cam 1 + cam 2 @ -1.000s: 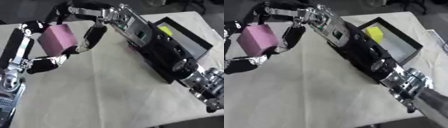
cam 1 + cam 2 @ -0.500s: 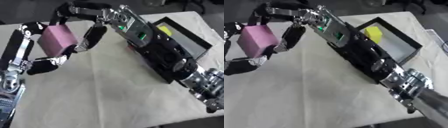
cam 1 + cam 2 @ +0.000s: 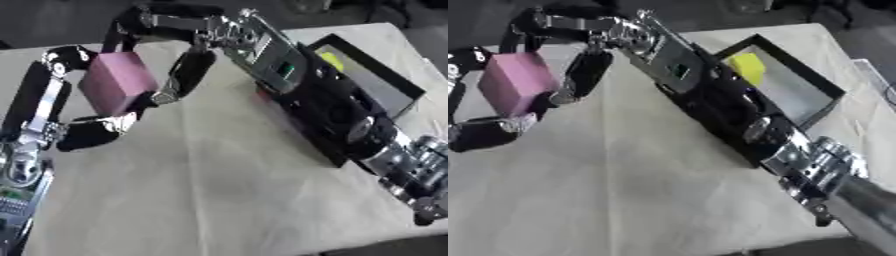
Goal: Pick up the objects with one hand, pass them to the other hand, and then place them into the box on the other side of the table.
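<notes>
1. Pink block (image 3: 118,90) is held above the tabletop (image 3: 219,190), well to the left of the black box (image 3: 794,90). It sits tilted, one corner pointing down.
2. Left robot hand (image 3: 83,132) comes up from the lower left, below and left of the pink block. Its long dark fingers run up the block's left edge to the upper corner, with the thumb side under the lower corner. Fingers are curved round the block: grasping it.
3. Right robot hand (image 3: 166,65) reaches across from the black box side. The forearm lies as a long diagonal from the lower right to the top centre, passing over the near-left wall of the black box. At the wrist the hand bends down and left toward the pink block.
4. Right robot hand fingers (image 3: 188,70) are curled round the pink block, one dark finger lying against its right face, another arching over its top edge. Both hands are closed on the block at once.
5. The black box lies open to the right of the pink block. A yellow object (image 3: 747,66) rests inside it, near the far-left corner. The yellow object is a small cube.
6. The tabletop is covered in pale cloth.
</notes>
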Controlling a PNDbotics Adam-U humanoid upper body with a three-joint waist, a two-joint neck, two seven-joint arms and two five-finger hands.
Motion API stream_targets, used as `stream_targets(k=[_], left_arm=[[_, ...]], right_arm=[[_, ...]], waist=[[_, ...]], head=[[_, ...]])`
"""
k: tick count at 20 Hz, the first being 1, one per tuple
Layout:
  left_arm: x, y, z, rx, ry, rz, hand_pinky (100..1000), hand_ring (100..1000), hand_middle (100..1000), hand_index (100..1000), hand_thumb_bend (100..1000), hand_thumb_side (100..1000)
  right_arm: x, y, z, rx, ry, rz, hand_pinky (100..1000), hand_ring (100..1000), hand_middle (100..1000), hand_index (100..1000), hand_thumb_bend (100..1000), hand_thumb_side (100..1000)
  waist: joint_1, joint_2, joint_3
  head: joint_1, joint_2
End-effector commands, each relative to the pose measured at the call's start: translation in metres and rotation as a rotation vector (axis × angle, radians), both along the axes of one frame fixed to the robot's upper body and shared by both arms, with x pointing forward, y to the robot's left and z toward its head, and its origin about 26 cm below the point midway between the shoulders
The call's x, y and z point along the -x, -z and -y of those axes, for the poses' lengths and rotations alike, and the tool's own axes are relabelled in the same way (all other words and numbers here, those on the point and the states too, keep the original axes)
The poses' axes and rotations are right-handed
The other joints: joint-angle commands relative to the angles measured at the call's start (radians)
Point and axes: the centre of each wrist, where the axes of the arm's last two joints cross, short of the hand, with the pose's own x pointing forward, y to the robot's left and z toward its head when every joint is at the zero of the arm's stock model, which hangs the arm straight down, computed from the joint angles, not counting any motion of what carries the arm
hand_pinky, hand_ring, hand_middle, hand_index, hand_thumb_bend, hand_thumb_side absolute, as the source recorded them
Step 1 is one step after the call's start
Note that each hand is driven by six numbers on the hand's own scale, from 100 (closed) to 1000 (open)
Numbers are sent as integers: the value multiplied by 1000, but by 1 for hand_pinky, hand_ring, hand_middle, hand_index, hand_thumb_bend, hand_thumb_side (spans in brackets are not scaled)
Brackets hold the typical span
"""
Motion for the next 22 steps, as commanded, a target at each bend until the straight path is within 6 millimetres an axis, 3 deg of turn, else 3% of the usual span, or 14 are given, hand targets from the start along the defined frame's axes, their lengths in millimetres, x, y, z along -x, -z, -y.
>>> stream_targets(k=[1, 7, 13, 14, 15, 22], left_arm=[[-1, -9, -2, -19, -35, 41, 826, 701, 594, 796, 689, 388], [-1, -11, -1, -54, -101, 56, 842, 724, 613, 811, 786, 476], [0, -11, 0, -51, -127, 59, 843, 725, 614, 812, 789, 483], [0, -10, 0, -57, -128, 58, 854, 737, 622, 819, 889, 539], [0, -9, -1, -69, -130, 58, 856, 739, 623, 819, 906, 547], [-1, -4, -5, -122, -142, 43, 861, 743, 628, 820, 919, 531]], right_arm=[[4, -9, 1, -3, -5, 19, 845, 630, 496, 531, 387, 100], [5, -11, 1, -15, 2, 16, 840, 621, 490, 524, 395, 100], [5, -11, 1, -20, 7, 15, 840, 621, 490, 523, 395, 100], [5, -12, 1, -19, 7, 18, 838, 619, 488, 521, 398, 100], [5, -13, 2, -19, 9, 21, 838, 619, 488, 521, 398, 100], [6, -18, 6, -39, 18, 22, 836, 613, 487, 520, 396, 100]], waist=[[-9, -20, 0], [-8, -20, -2], [-8, -20, -4], [-8, -20, -4], [-7, -21, -4], [-7, -23, -6]], head=[[-1, 6], [-3, 6], [-3, 6], [-3, 6], [-3, 6], [-5, 6]])
